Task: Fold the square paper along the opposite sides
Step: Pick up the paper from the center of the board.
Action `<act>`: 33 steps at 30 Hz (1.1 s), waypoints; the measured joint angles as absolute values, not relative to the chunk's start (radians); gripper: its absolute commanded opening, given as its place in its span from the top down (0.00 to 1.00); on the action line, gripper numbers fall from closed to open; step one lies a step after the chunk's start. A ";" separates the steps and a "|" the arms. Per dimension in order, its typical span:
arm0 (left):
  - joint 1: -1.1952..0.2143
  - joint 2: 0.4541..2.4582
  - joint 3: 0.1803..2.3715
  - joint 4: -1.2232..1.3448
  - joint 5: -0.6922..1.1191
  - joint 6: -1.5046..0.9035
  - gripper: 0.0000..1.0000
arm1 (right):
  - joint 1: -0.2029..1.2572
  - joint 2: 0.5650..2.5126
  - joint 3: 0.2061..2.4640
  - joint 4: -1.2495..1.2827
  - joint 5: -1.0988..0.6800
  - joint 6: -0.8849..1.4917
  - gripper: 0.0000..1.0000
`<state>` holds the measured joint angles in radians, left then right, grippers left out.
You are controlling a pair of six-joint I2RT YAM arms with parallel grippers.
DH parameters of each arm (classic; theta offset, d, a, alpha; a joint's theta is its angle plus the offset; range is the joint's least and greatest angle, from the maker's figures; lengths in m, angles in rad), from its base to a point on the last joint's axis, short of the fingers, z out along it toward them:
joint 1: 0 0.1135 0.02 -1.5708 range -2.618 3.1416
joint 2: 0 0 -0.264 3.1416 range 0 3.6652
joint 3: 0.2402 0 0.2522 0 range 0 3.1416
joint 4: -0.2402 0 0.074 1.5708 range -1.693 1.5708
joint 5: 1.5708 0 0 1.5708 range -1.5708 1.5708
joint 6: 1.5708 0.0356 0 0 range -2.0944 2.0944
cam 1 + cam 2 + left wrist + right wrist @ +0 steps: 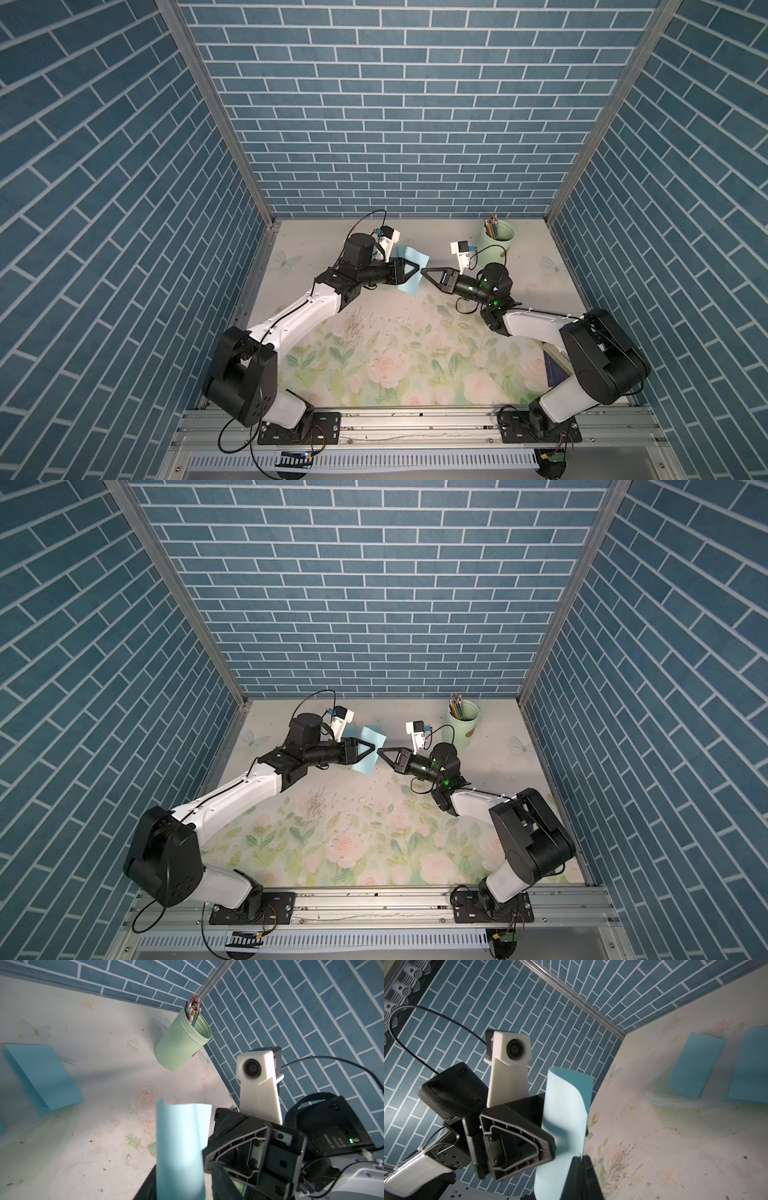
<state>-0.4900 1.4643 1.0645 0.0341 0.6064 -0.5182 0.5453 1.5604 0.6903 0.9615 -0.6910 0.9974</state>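
Looking down in both top views, the left gripper and right gripper meet tip to tip over the square paper, just below the frame's centre. A green pencil cup stands to the upper right on the floral table. Neither pincer's state can be told from here.

In the left wrist view the paper stands curled at lower centre. The left pincer's dark fingers are spread either side of it, not squeezing. The right gripper touches its right-hand edge. Another folded blue sheet lies at middle left.

In the right wrist view the right gripper, at bottom centre, is pressed together on the paper's lower edge.

This looks like a handover mid-fold. It should go well if the right pinch catches both layers with edges aligned, and the left backs straight off without brushing the curl. Small white print on the right wrist housing is too blurred to read; no other writing shows.
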 measured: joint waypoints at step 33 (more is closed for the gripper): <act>-0.292 1.330 0.932 0.276 0.931 -0.596 0.00 | 0.488 1.476 1.002 0.508 -1.048 0.665 1.00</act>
